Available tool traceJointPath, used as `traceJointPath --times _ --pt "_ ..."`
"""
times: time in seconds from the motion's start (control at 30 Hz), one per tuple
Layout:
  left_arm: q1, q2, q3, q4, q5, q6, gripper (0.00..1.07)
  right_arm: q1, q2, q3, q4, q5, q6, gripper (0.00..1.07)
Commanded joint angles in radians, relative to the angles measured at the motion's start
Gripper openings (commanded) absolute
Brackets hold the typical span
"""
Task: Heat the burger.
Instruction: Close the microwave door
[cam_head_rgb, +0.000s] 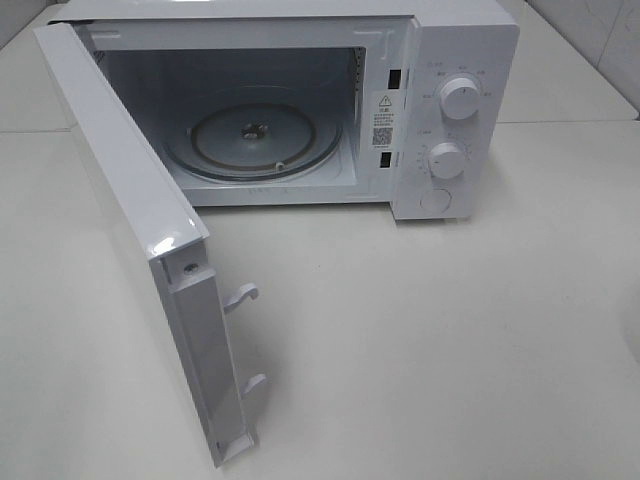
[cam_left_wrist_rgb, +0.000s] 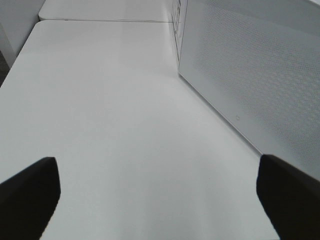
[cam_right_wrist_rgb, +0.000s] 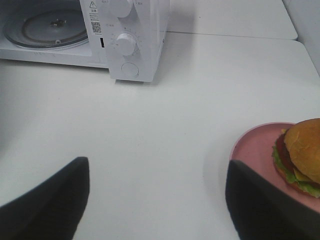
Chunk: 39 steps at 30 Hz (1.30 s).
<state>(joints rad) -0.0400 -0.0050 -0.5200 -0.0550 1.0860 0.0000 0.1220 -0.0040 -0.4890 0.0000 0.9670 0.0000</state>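
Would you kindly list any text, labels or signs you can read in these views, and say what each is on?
No wording is legible.
Sticker on the microwave's front frame: warning triangle and QR code visible; its print is too small to read.
Markings around the upper knob and lower knob: too small and faint to read.

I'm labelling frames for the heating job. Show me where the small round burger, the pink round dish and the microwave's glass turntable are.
Small round burger (cam_right_wrist_rgb: 303, 146): right wrist view, on its tan bun.
Pink round dish (cam_right_wrist_rgb: 251, 148): right wrist view, bare rim.
Glass turntable (cam_head_rgb: 210, 140): exterior high view, bare glass.
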Motion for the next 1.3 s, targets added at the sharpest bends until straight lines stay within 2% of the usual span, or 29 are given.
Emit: traceJointPath --times 0.03,0.73,0.93,0.97,1.03,1.07,1.1,1.13,1.17,1.2,1.23,1.27,1.3 --pt "-0.006 -0.005 0.004 -0.003 -0.014 0.000 1.00 -0.007 -0.029 0.001 0.000 -0.005 0.000 0.75" --pt "-0.006 -0.005 0.003 -0.011 -0.017 0.000 1.00 -0.007 -0.029 0.001 0.000 -0.005 0.000 0.75" --pt "-0.006 0.013 -0.028 0.007 -0.117 0.000 0.99 -0.007 -0.029 0.001 0.000 -0.005 0.000 0.75" --pt "-0.006 0.042 -0.029 0.006 -0.192 0.000 0.96 -0.007 -0.029 0.001 0.000 -0.005 0.000 0.75" --pt "-0.006 0.064 -0.029 0.006 -0.225 0.000 0.94 -0.007 -0.029 0.001 0.000 -0.005 0.000 0.75" --pt "-0.006 0.120 -0.029 0.008 -0.312 0.000 0.85 -0.007 -0.029 0.001 0.000 -0.005 0.000 0.75" --pt "-0.006 0.120 -0.029 0.008 -0.312 0.000 0.85 -0.007 -0.029 0.001 0.000 -0.005 0.000 0.75" --pt "-0.006 0.181 -0.026 0.015 -0.414 0.000 0.68 -0.007 -0.029 0.001 0.000 -0.005 0.000 0.75" --pt "-0.006 0.210 -0.023 0.020 -0.454 0.000 0.59 -0.007 -0.029 0.001 0.000 -0.005 0.000 0.75" --pt "-0.006 0.210 -0.023 0.020 -0.454 0.000 0.59 -0.007 -0.029 0.001 0.000 -0.005 0.000 0.75" --pt "-0.006 0.284 -0.012 0.034 -0.542 0.000 0.33 -0.007 -0.029 0.001 0.000 -0.005 0.000 0.75" --pt "-0.006 0.321 -0.003 0.039 -0.594 0.000 0.19 -0.007 -0.029 0.001 0.000 -0.005 0.000 0.75" --pt "-0.006 0.321 -0.003 0.039 -0.594 0.000 0.19 -0.007 -0.029 0.001 0.000 -0.005 0.000 0.75"
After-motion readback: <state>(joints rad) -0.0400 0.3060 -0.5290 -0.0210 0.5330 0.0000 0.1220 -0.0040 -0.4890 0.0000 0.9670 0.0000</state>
